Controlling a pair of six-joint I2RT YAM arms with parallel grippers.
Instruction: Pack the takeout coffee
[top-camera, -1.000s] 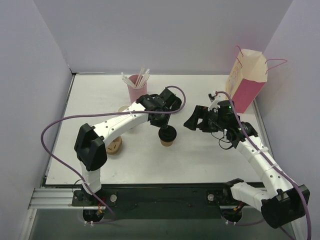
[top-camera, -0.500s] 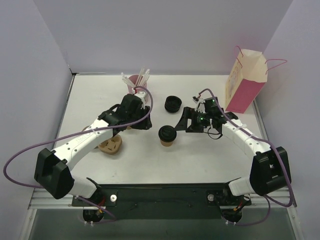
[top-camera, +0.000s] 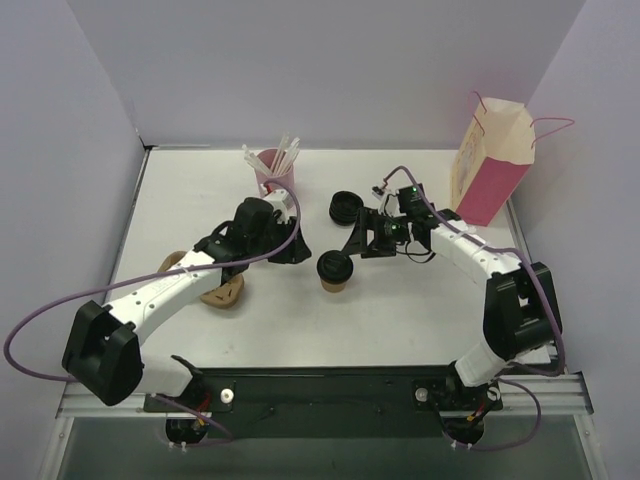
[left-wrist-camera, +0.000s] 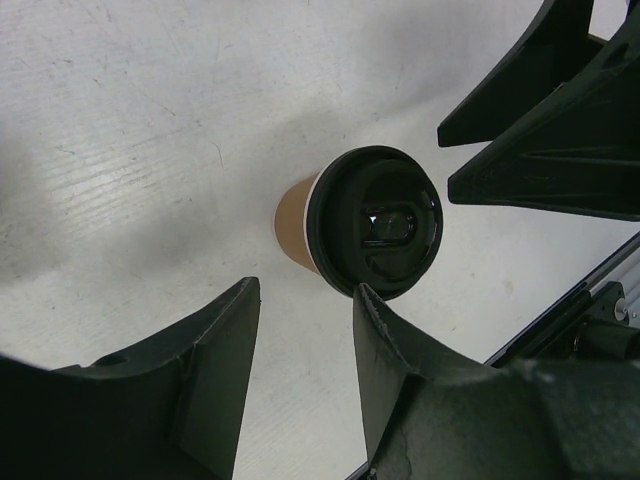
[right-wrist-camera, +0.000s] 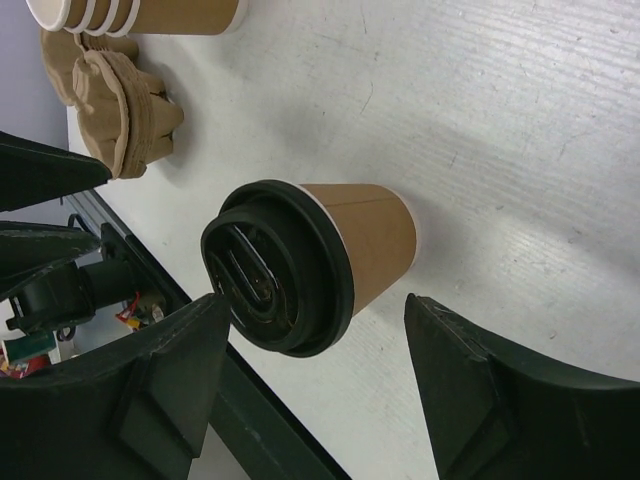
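Observation:
The takeout coffee (top-camera: 334, 270), a small brown paper cup with a black lid, stands upright mid-table. In the left wrist view the takeout coffee (left-wrist-camera: 372, 222) is just beyond my left gripper (left-wrist-camera: 305, 300), which is open and empty. My left gripper (top-camera: 298, 250) sits just left of the cup. My right gripper (top-camera: 356, 243) hangs close at the cup's upper right, open. In the right wrist view the takeout coffee (right-wrist-camera: 300, 265) lies ahead of the right gripper (right-wrist-camera: 315, 315), apart from both fingers. The pink-and-cream paper bag (top-camera: 490, 165) stands at the back right.
A pink cup of white straws (top-camera: 272, 170) stands at the back. A stack of black lids (top-camera: 345, 208) lies behind the coffee. The brown pulp cup carrier (top-camera: 222, 290) and stacked paper cups (right-wrist-camera: 140, 15) lie at the left under the left arm.
My left gripper has opened wider and drawn back to the left. My right gripper has swung left toward the cup. The cup has stayed put.

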